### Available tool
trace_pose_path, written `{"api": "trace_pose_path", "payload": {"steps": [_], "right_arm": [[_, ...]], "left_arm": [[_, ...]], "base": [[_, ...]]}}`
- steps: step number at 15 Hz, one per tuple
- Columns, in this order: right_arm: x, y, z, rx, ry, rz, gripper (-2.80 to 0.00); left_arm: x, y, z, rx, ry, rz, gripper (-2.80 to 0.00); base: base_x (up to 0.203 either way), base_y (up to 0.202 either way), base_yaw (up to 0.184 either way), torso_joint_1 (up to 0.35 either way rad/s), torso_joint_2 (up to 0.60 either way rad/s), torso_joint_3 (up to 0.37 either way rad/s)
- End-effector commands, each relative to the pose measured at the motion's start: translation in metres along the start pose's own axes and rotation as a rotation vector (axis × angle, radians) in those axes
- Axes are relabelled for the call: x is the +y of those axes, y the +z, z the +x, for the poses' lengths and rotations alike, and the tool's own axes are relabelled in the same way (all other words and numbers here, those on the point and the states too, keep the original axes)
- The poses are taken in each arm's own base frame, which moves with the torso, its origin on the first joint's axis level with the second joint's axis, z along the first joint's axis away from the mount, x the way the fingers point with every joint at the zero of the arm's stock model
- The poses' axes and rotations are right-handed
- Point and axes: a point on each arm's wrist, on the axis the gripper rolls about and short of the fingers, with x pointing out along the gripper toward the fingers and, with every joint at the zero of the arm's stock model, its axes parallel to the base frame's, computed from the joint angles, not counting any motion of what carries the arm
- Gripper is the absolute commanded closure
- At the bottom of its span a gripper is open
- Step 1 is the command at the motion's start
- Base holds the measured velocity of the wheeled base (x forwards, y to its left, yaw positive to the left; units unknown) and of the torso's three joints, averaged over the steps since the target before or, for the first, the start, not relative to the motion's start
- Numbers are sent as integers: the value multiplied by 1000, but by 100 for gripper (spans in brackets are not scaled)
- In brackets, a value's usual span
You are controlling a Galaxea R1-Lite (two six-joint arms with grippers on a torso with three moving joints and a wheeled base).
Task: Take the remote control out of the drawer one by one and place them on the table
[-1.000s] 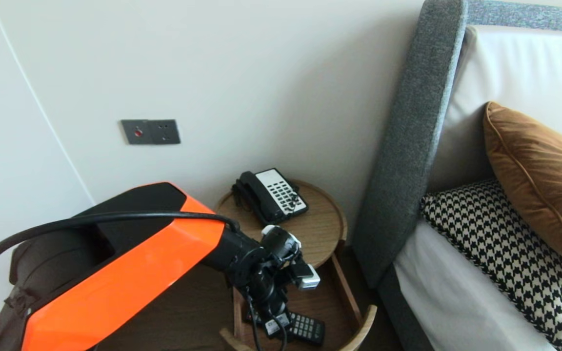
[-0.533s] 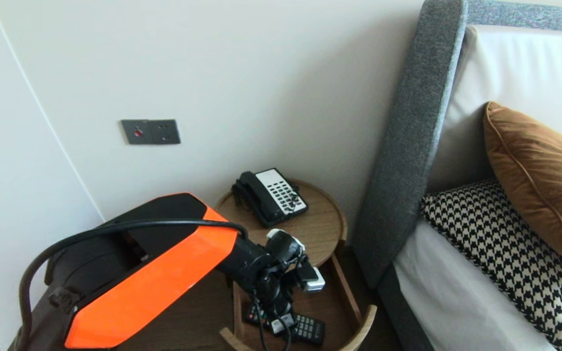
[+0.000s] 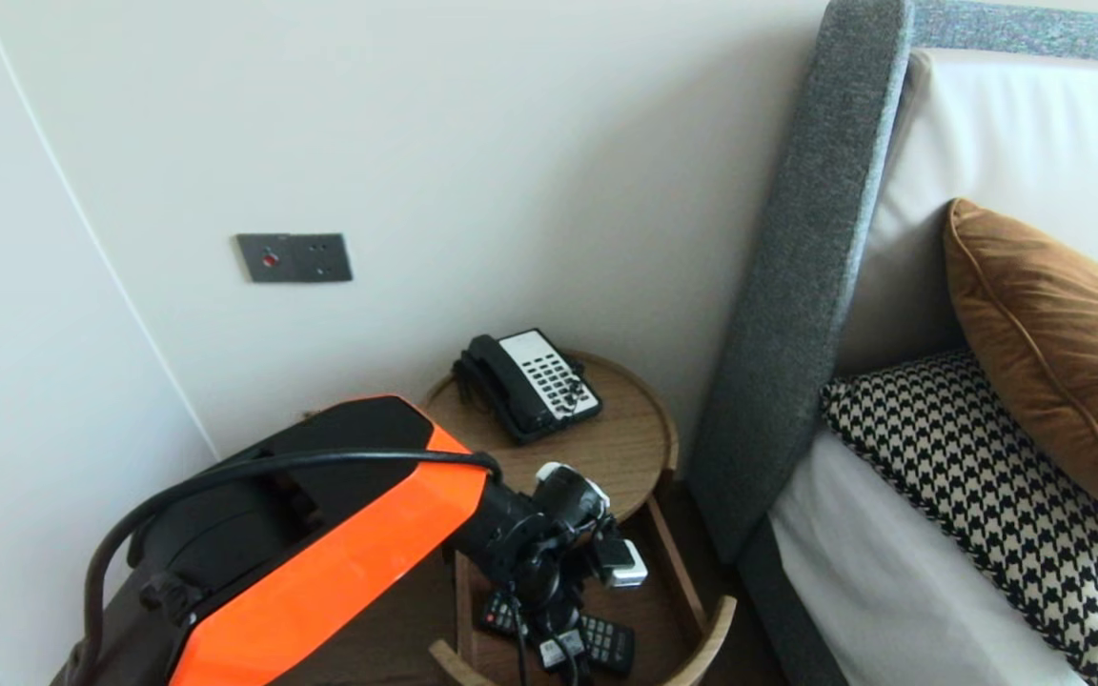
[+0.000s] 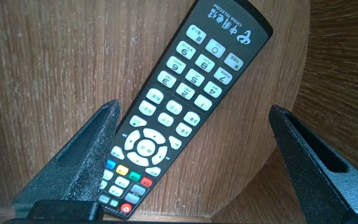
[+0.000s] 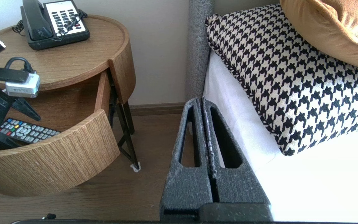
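Note:
A black remote control (image 4: 182, 102) with white keys lies flat on the floor of the pulled-out wooden drawer (image 3: 701, 634) of a round nightstand. My left gripper (image 4: 194, 105) hangs over it, open wide. The remote lies between the two fingers, close against one finger (image 4: 82, 155) and far from the other. In the head view the left gripper (image 3: 554, 634) points down into the drawer and covers part of the remote (image 3: 608, 644). The right wrist view shows the remote (image 5: 26, 132) inside the drawer front (image 5: 57, 161). My right gripper (image 5: 201, 102) is shut and empty, parked low beside the bed.
A black and white desk phone (image 3: 528, 383) sits on the nightstand top (image 3: 616, 448). A grey headboard (image 3: 797, 286) and a bed with a houndstooth pillow (image 3: 987, 495) and a brown cushion (image 3: 1064, 353) stand to the right. A wall socket (image 3: 294, 257) is behind.
My left arm has shifted to the right and lower into the drawer, over the remote. The remote has stayed where it lay. The right arm has not moved.

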Motion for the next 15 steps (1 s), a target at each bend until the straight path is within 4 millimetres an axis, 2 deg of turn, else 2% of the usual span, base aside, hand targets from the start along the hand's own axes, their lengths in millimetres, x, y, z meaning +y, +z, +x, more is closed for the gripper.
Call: {"api": "trace_pose_path", "payload": {"steps": [1,7,11,15], "right_arm": [[0,0,0,-5,0,0,0],[0,0,0,-5,0,0,0],[0,0,0,-5,0,0,0],[0,0,0,-5,0,0,0]], "left_arm": [[0,-1,2,3,-2,-1,-280],[2,-3,3,29,36,6,-280],[5,3,8,33,66,15,-280],[-2,4,10,87,112,49,-280]], "base": [[0,0,0,0,0,0],[0,0,0,0,0,0],[0,0,0,0,0,0],[0,0,0,0,0,0]]}}
